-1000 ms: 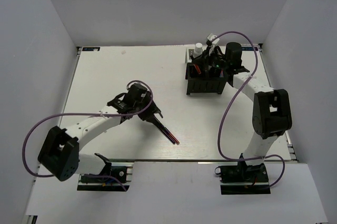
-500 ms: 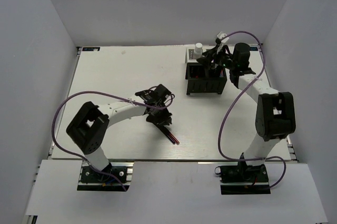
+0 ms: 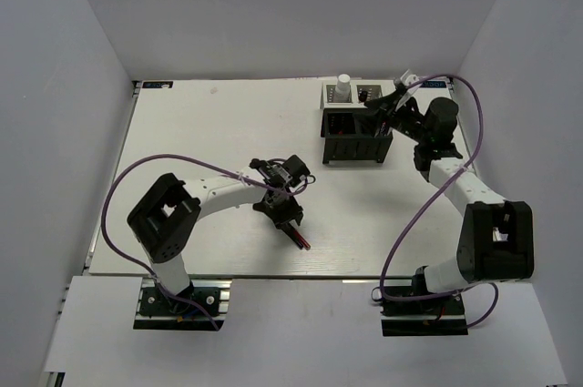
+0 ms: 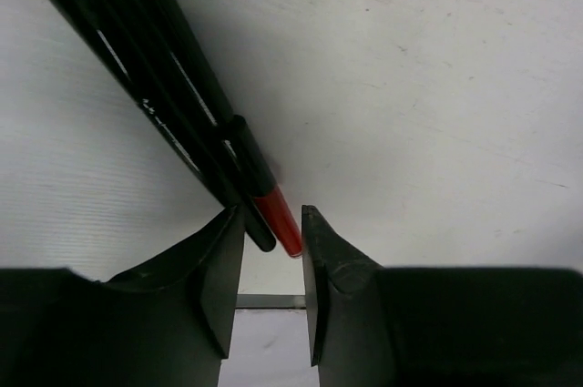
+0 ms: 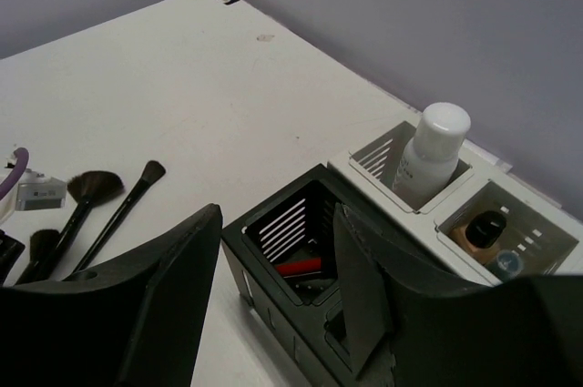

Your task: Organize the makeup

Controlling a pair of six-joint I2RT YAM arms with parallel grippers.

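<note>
Left wrist: left gripper point(image 4: 271, 223) slightly parted, brush handles poking their ends between the tips. Right gripper point(image 5: 276, 216) spread wide over the organizer point(image 5: 250, 264).

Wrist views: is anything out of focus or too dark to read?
Left wrist view: the brush handles are sharp, the left pincer a near-black, soft mass; right wrist view: the white-capped bottle is clear, the right pincer blurred and dark.
</note>
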